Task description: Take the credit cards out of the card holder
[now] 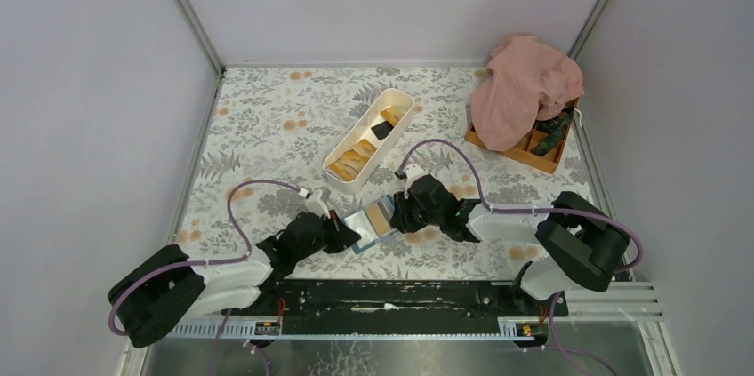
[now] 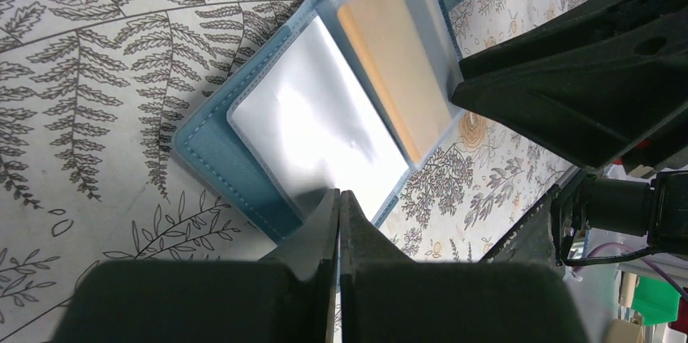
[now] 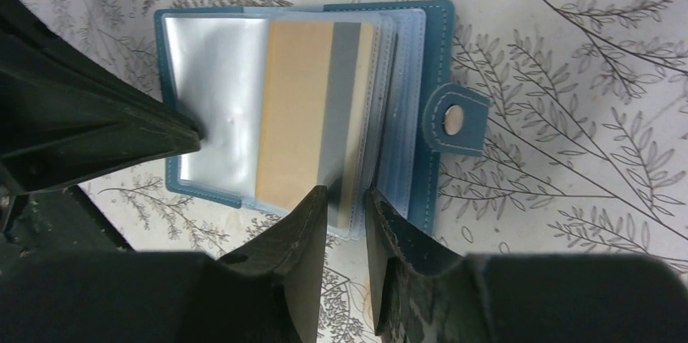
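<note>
I count one card holder (image 1: 372, 225) with one orange card (image 3: 296, 112) showing inside it. One white tray (image 1: 348, 184) carries one black card (image 1: 382, 130) and several orange-yellow cards (image 1: 354, 159), too overlapped to number. One pink cloth (image 1: 525, 87), one orange box (image 1: 525, 152). My left gripper (image 1: 351, 236) and right gripper (image 1: 397, 214) make two.

1. Card holder (image 1: 373, 223) lies open on the counter (image 1: 267, 127), between left claw (image 1: 354, 236) and right claw (image 1: 397, 216).
2. One credit card (image 3: 312, 108) sits in its right half.
3. Tray (image 1: 397, 102) lies behind the card holder, with further credit cards (image 1: 354, 159) in it.
4. Cloth (image 1: 525, 92) lies on the compartment box (image 1: 533, 154), far right.
</note>
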Action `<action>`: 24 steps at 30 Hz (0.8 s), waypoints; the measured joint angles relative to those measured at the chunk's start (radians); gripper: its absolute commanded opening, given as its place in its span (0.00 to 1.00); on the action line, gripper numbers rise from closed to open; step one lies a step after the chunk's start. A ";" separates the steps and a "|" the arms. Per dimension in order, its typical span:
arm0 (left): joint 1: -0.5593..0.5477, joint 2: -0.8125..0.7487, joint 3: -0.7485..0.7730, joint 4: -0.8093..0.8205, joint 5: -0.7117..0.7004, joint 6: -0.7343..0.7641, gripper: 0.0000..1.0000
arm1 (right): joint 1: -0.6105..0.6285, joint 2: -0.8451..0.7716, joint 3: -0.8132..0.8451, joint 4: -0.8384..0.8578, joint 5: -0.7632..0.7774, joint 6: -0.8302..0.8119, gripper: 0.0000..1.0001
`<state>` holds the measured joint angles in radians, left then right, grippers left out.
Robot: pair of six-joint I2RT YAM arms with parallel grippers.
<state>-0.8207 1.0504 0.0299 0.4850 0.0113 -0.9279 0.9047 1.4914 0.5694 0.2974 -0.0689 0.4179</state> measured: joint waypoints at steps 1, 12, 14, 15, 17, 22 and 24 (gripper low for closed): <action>0.000 0.005 0.000 0.006 0.001 0.000 0.00 | 0.001 0.000 0.000 0.005 -0.007 0.002 0.31; 0.001 0.089 0.000 0.108 0.021 -0.003 0.00 | 0.018 -0.013 0.000 0.016 -0.028 0.006 0.31; 0.003 0.099 0.000 0.120 0.026 -0.005 0.00 | 0.025 -0.014 0.000 0.016 -0.027 0.006 0.31; 0.003 0.103 0.000 0.125 0.027 -0.005 0.00 | 0.031 -0.015 0.000 0.014 -0.026 0.005 0.31; 0.003 0.108 0.000 0.131 0.030 -0.005 0.00 | 0.041 -0.017 0.004 0.005 -0.022 0.004 0.31; 0.003 0.123 0.000 0.150 0.032 -0.005 0.00 | 0.062 -0.041 0.024 -0.027 -0.017 -0.005 0.31; 0.003 0.132 0.000 0.160 0.033 -0.005 0.00 | 0.069 -0.055 0.033 -0.034 -0.014 -0.007 0.31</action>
<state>-0.8173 1.1820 0.0299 0.6449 0.0444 -0.9329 0.9737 1.4364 0.6022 0.2634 -0.0830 0.4110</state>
